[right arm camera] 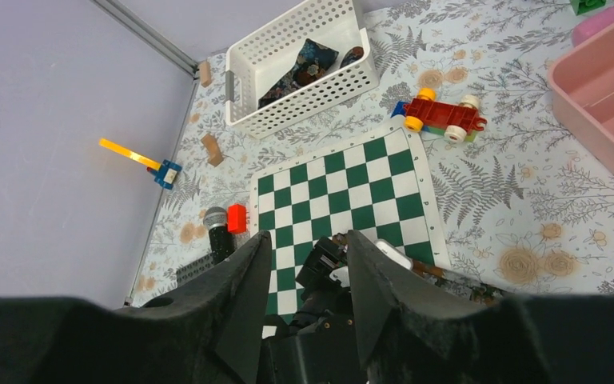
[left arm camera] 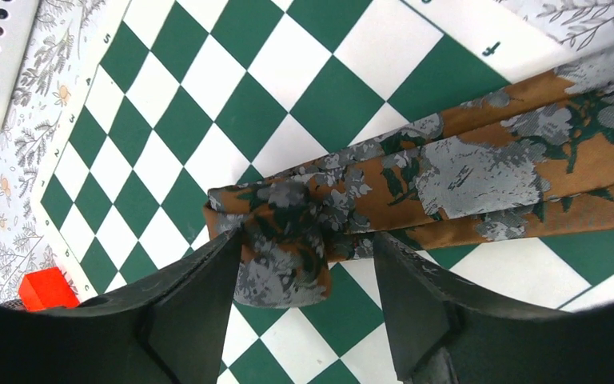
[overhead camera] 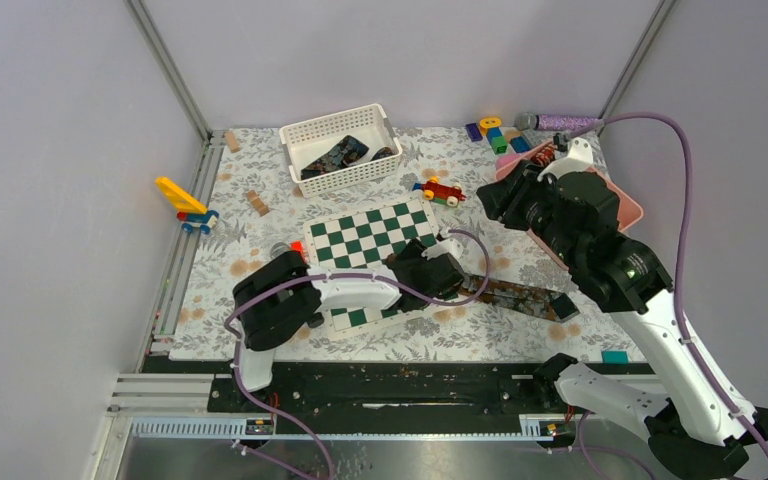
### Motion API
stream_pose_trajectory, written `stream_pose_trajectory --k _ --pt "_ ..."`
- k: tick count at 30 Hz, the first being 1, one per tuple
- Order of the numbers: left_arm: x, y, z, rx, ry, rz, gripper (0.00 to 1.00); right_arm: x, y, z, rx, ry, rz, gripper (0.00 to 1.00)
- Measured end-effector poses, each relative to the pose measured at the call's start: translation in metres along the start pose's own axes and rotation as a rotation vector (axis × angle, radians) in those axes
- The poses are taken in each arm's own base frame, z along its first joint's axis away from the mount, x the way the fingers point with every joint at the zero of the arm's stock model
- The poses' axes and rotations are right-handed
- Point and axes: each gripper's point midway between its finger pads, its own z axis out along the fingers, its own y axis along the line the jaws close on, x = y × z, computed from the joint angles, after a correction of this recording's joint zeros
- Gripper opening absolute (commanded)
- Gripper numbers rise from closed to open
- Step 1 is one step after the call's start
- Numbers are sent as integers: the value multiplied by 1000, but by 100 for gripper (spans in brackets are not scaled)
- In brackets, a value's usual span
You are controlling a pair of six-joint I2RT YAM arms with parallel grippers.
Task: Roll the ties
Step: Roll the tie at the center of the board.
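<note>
A brown-rust tie with grey flowers point(left arm camera: 464, 172) lies across the green-and-white chessboard point(left arm camera: 232, 88), its end folded back into a loose loop point(left arm camera: 288, 240). My left gripper point(left arm camera: 308, 240) is open, with one finger on each side of that folded end, low over the board. In the top view the tie point(overhead camera: 520, 295) runs right from the left gripper point(overhead camera: 440, 272) onto the floral cloth. My right gripper point(right arm camera: 308, 236) is open and empty, held high above the table point(overhead camera: 495, 200). Dark blue-black ties point(right arm camera: 308, 60) lie in the white basket point(right arm camera: 304, 88).
A red toy car point(right arm camera: 444, 116) sits behind the board. A pink tray point(right arm camera: 608, 88) stands at the right. A microphone point(right arm camera: 217, 228) and a red block point(right arm camera: 237, 218) lie left of the board. A yellow toy point(overhead camera: 185, 200) is at the far left, and coloured blocks point(overhead camera: 495, 135) at the back.
</note>
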Motion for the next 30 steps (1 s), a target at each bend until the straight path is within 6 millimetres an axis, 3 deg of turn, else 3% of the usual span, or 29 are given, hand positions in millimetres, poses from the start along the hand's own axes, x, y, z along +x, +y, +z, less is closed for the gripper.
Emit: stream_pose_trajectory --k 9,12,15,19,25,30 --pt "-20 7 -15 24 -48 -43 67 2 -3 -5 17 22 -11 49" --pt "-29 8 -23 51 -69 -67 65 -18 7 -12 8 0 -14 49" --pt "-41 11 -34 102 -101 -125 62 -50 23 -22 -16 -57 -9 48" --pt "-51 39 -50 184 -158 -279 61 -66 26 -26 -6 -84 -3 49" --pt "-52 110 -66 207 -246 -555 61 -34 11 -9 47 13 8 45" --pt "-19 132 -49 256 -209 -727 61 25 -4 27 86 176 38 41"
